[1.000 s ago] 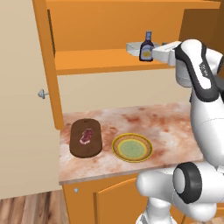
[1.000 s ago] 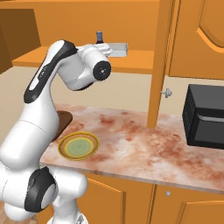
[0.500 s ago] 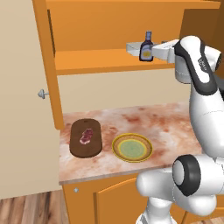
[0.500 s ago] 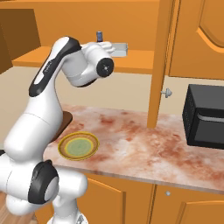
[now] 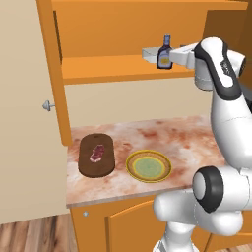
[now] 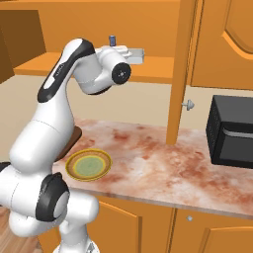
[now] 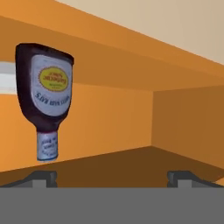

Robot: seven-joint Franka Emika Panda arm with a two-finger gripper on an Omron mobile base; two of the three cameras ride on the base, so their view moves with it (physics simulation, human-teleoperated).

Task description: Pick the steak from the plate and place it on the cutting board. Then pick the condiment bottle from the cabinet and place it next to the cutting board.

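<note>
Condiment bottle (image 5: 165, 52) is our target now, since the steak (image 5: 97, 153) already lies on the cutting board (image 5: 96, 155) and the plate (image 5: 149, 166) beside it on the bench (image 5: 162, 138) is bare. We see the bottle standing upright on the shelf of the cabinet (image 5: 123, 69), close against a pale grey tray (image 5: 149, 52). Our hand (image 7: 112, 177) is raised to shelf height, and its camera appears rolled over, for the bottle hangs cap-down in the hand view. The two fingertips (image 7: 42, 177) stand wide apart with nothing between them, and the bottle sits off toward one tip rather than centred, so we judge the hand must shift sideways before closing. It is a dark navy bottle with a grey-blue cap and a pale label bearing a yellow oval.
</note>
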